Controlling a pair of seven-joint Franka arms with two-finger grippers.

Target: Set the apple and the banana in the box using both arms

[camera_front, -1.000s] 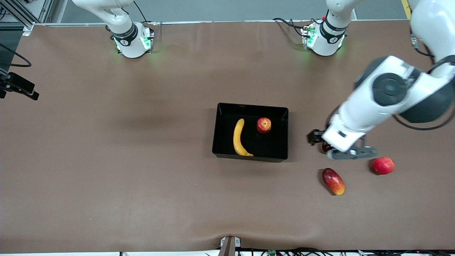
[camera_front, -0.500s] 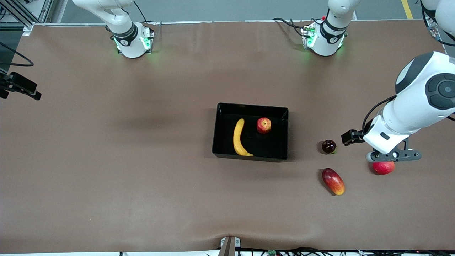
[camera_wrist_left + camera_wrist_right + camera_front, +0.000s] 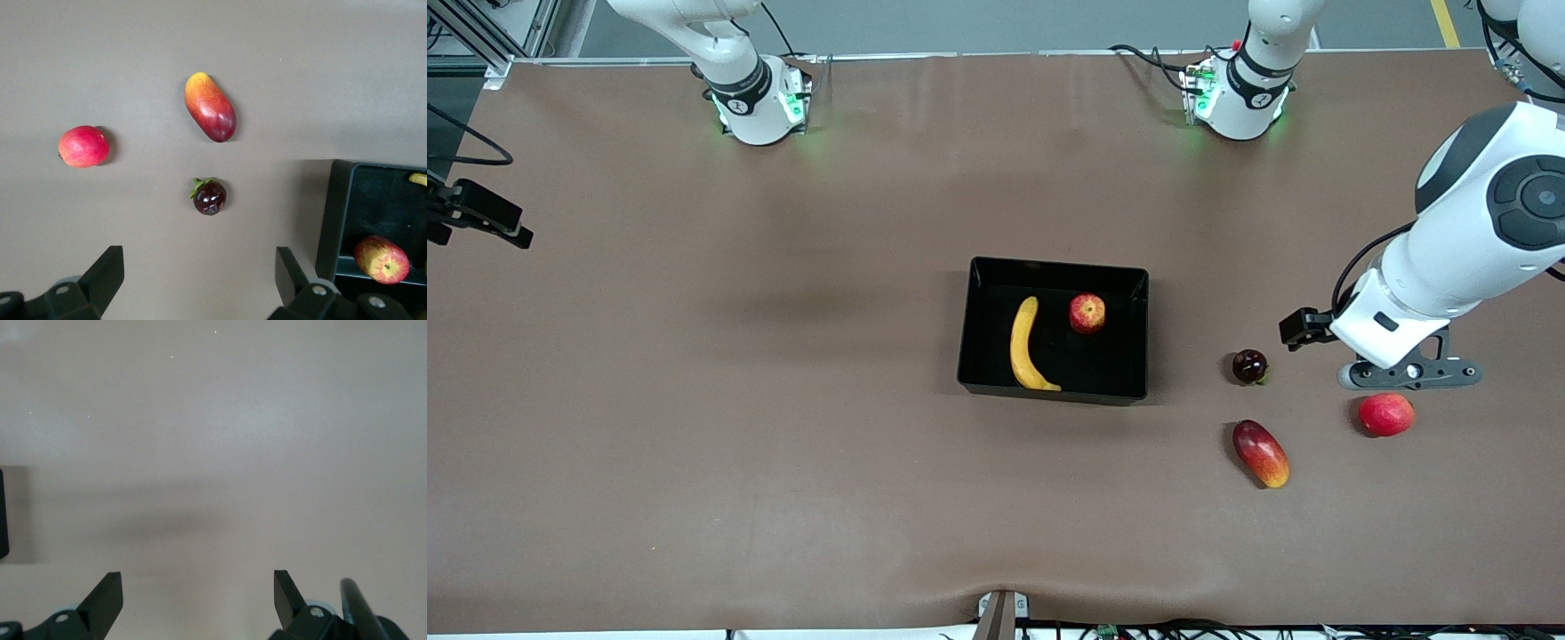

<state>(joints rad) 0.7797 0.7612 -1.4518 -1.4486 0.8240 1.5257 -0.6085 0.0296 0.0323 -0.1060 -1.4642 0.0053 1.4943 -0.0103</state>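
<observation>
The apple (image 3: 1087, 313) and banana (image 3: 1025, 344) lie in the box (image 3: 1054, 394), but other fruit still lies on the table. The left gripper (image 3: 197, 283), jaws apart and empty, hangs above the bench beside the box; the right gripper (image 3: 198, 600), also apart, waits. The left should go down for the dark round fruit.

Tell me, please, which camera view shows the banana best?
The front view: the whole banana lies in the box beside the apple. The left wrist view catches only its tip at the edge; the right wrist view shows none.

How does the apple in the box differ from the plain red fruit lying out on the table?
The apple shows yellowish streaks and a stem dimple; the plain red fruit is evenly red. The apple sits inside the box beside the banana; the red fruit lies on the table, slightly larger. Both are round and untouched.
</observation>
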